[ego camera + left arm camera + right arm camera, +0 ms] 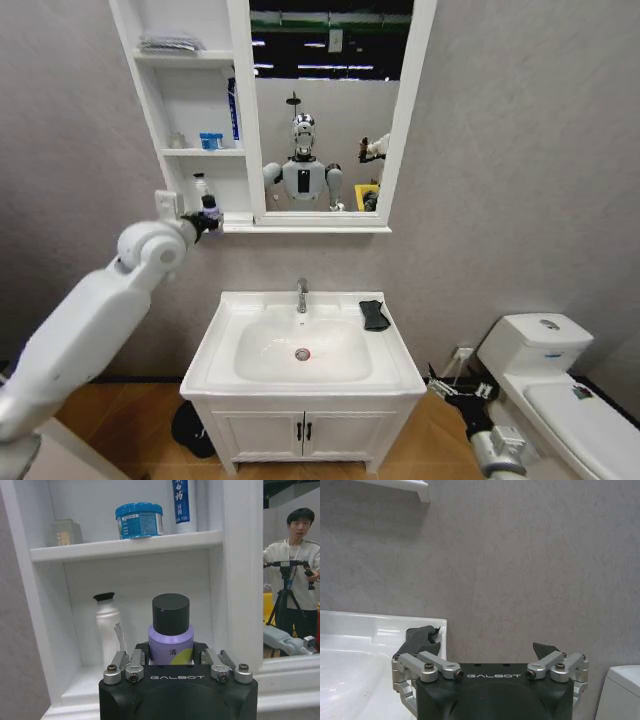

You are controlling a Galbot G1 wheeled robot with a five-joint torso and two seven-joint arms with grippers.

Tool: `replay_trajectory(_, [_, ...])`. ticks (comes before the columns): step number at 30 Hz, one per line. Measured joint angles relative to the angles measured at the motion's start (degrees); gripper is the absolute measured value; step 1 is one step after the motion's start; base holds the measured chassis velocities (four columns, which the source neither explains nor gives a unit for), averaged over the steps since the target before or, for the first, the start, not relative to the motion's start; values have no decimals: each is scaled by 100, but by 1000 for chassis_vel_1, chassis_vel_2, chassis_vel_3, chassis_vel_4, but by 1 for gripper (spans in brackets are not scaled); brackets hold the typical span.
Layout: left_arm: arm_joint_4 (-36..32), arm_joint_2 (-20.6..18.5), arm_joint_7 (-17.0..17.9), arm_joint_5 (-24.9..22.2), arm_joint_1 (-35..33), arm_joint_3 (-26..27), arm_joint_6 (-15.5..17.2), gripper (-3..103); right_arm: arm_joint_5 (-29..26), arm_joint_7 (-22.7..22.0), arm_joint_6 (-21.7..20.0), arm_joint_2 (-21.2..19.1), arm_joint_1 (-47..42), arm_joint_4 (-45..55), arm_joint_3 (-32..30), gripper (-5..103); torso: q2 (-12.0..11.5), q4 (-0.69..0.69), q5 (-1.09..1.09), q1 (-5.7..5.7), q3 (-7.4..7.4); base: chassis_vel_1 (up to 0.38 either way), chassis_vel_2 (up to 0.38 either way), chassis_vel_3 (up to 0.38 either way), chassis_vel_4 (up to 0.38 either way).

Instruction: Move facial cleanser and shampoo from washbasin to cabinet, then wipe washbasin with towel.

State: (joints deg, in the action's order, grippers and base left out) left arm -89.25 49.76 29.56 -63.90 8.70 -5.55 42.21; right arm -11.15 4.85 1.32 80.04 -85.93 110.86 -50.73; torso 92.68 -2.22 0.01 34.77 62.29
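One black left claw (171,655) is pinched tight around a purple bottle with a black cap (170,630), held at the lowest shelf of the white wall cabinet (190,150). Behind the claw stands a white bottle (108,625). Low beside the white washbasin (303,345), the right claw (487,652) is spread wide, holding nothing. Left of it on the rim lies the dark folded towel (374,315).

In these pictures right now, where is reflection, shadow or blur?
Head view: the cabinet mirror reflects ceiling lights and the robot.
Left wrist view: the purple bottle held by the left gripper is sharp, and the shelves are shaded.
Right wrist view: the right gripper is sharp against an evenly lit wall.
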Motion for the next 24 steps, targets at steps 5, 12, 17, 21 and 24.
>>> replay_trajectory(5, [819, 388, -370, 289, 505, -247, -106, 43, 5, -8, 49, -3, 11, 29, -60, 100, 0, 1, 1, 0, 0, 0, 0, 0, 0])
replay_trajectory(12, [1681, 743, -622, 720, 688, -376, -314, 43, 11, -34, 53, -3, 56, 47, -40, 100, 0, 2, -1, 0, 0, 0, 0, 0, 0])
replay_trajectory(17, [2070, 953, -628, 790, 717, -425, -406, 43, 9, -36, 54, -44, 86, -24, -46, 100, 0, 3, -2, 0, -1, 0, 0, 0, 0])
replay_trajectory(21, [2405, 1145, -648, 980, 791, -427, -519, 43, 28, 42, 101, -71, 101, -126, -111, 100, 0, 2, -1, 0, -1, 0, 0, 0, 0])
replay_trajectory(24, [2552, 1230, -648, 1122, 834, -427, -571, 42, 28, 73, 116, -66, 95, -168, -133, 100, 0, 2, 0, 0, -1, 0, 0, 0, 0])
